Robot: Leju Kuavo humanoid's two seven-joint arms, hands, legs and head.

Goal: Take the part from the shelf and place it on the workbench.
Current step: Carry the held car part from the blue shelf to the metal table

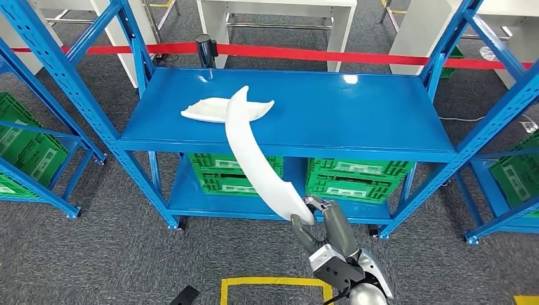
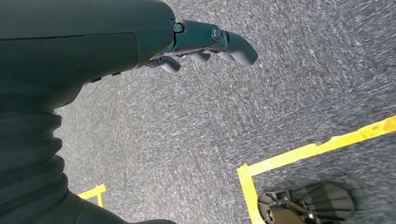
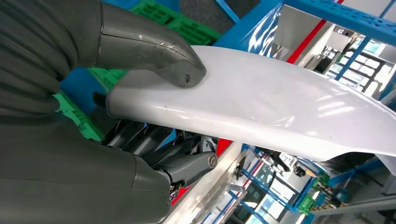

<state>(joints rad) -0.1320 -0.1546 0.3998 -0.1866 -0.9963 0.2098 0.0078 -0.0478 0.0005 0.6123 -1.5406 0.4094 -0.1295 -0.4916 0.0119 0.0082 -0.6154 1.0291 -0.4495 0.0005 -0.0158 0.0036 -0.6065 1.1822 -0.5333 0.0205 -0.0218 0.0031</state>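
The left hand (image 2: 205,44) hangs low over the grey carpet (image 2: 187,130), holding nothing, its dark fingers (image 2: 236,46) loosely bent and apart. Near it on the floor runs a corner of yellow tape (image 2: 261,168).

Over on the right, the right hand (image 1: 324,225) grasps the near end of a long, curved white part (image 1: 254,159). In the wrist view its thick thumb (image 3: 154,51) presses on the part's glossy top face (image 3: 261,102), and the darker fingers (image 3: 149,140) curl underneath. From the hand the part rises up and away, and its far tip sits over the blue shelf (image 1: 356,114).

A second white part (image 1: 213,109) lies flat on that shelf, right at the far tip of the held one. Below the shelf top, just beyond the hand, stand green crates (image 1: 356,178). A red barrier tape (image 1: 318,55) stretches behind the shelf.
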